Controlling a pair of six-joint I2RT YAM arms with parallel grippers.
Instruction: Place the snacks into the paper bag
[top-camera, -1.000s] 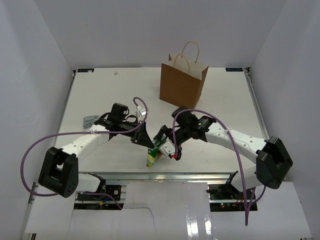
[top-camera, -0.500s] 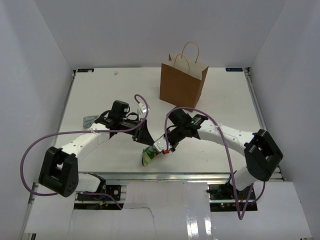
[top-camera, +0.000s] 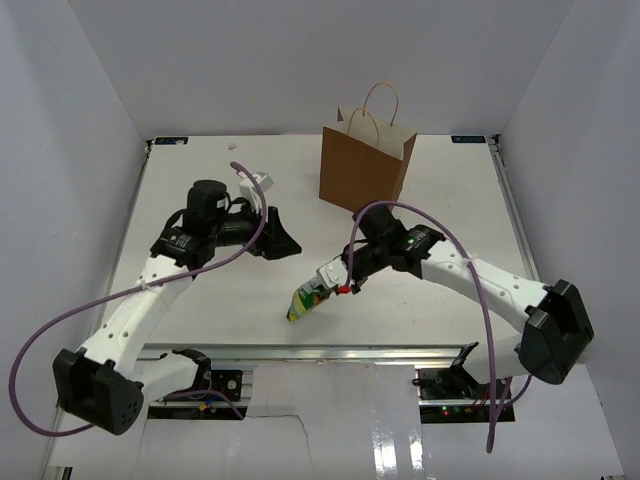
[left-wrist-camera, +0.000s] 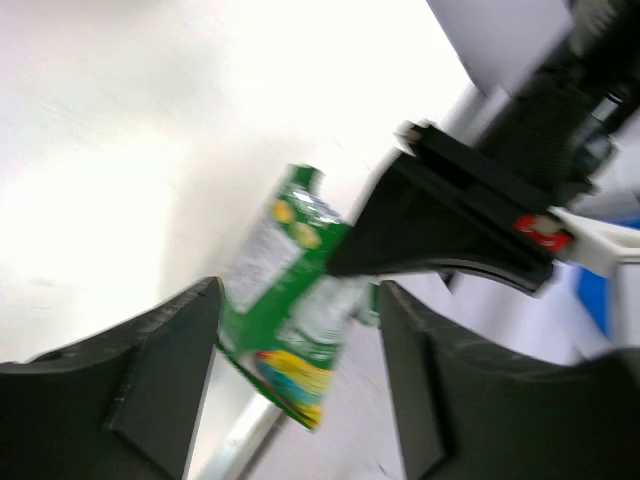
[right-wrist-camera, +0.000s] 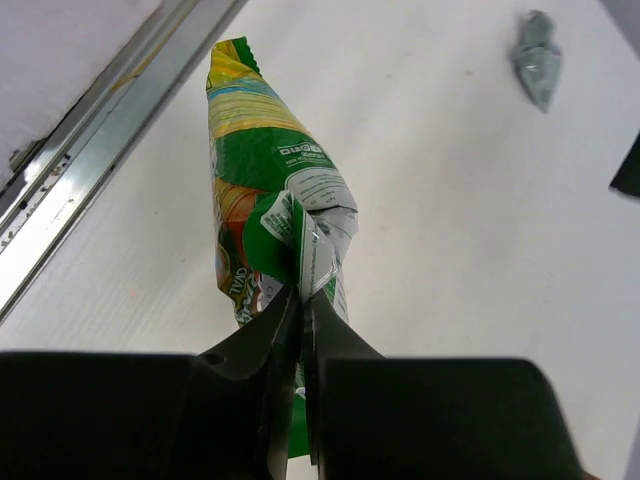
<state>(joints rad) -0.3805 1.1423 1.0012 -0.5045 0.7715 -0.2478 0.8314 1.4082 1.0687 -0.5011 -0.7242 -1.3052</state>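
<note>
Change: I see the left gripper (top-camera: 283, 243) has let go and backed off, jaws apart, empty | right gripper (right-wrist-camera: 302, 300) is now clenched on the green snack packet (right-wrist-camera: 270, 170), which hangs low over the table (top-camera: 450, 200) near its front edge | paper bag (top-camera: 365, 170) stands well apart | I judge the handover done, carry comes next.

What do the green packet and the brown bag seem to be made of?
Green packet: probably thin printed foil or plastic film, glossy, crumpled into sharp creases where pinched. Brown bag: apparently kraft paper, matte, with stiff flat sides and looped handles.

Overhead view, close wrist views share packet (right-wrist-camera: 270, 200)
</note>
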